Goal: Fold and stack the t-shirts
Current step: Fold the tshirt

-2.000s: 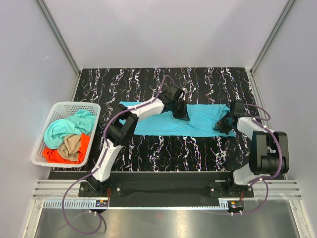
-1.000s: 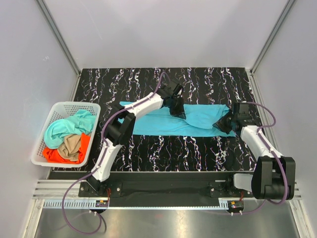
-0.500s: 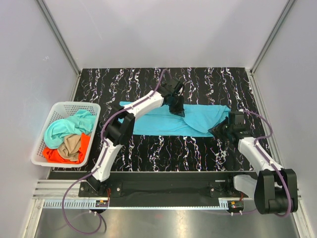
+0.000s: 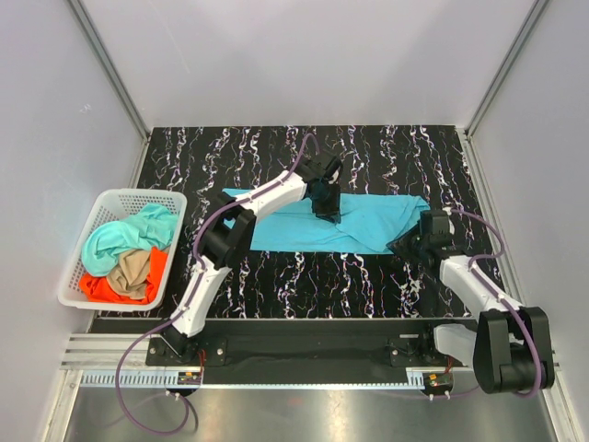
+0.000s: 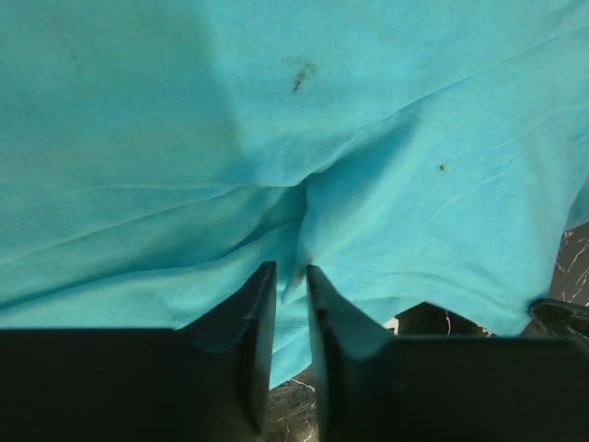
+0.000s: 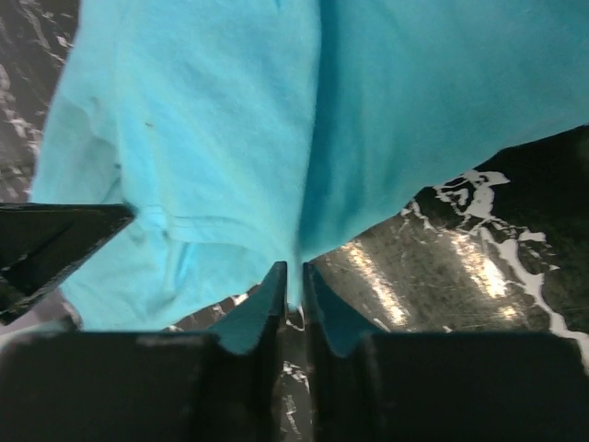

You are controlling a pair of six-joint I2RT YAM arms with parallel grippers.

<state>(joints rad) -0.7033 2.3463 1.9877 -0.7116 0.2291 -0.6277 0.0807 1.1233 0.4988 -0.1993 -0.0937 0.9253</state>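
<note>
T-shirt (image 4: 285, 232) central on table (image 4: 386, 157), basket (image 4: 118, 197) at left

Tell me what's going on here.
Two arms are working on a cyan shirt that lies across the table. The left gripper is starting to release a pinch of cloth near the shirt's middle. The right gripper is starting to release its right end. A teal shirt, a tan shirt and an orange shirt sit crumpled in the basket at the left, not yet folded.
</note>
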